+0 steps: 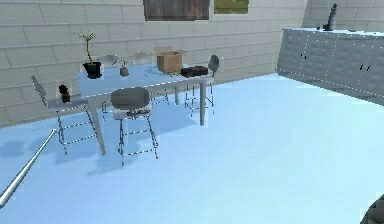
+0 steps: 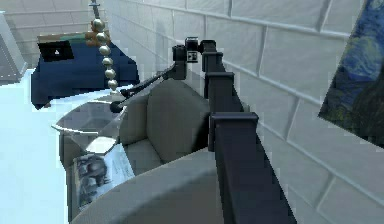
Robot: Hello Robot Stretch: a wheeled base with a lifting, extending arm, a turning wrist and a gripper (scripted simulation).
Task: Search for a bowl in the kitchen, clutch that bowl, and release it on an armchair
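Note:
In the arm side view my dark arm (image 2: 228,130) rises from the bottom edge along a brick wall. My gripper (image 2: 120,102) reaches left from it, over a grey-beige armchair (image 2: 150,135). A pale grey, round, bowl-like shape (image 2: 84,120) is right at the fingers, above the armchair's left side. I cannot tell whether the gripper holds anything.
A dark blue sofa (image 2: 70,70) carries a laptop (image 2: 52,48), with a beaded column (image 2: 102,45) beside it. A newspaper (image 2: 100,168) lies on the armchair and a painting (image 2: 360,85) hangs on the wall. Ahead are a table (image 1: 135,82), chairs (image 1: 132,108), a plant (image 1: 91,55), a box (image 1: 169,61) and a counter (image 1: 335,58).

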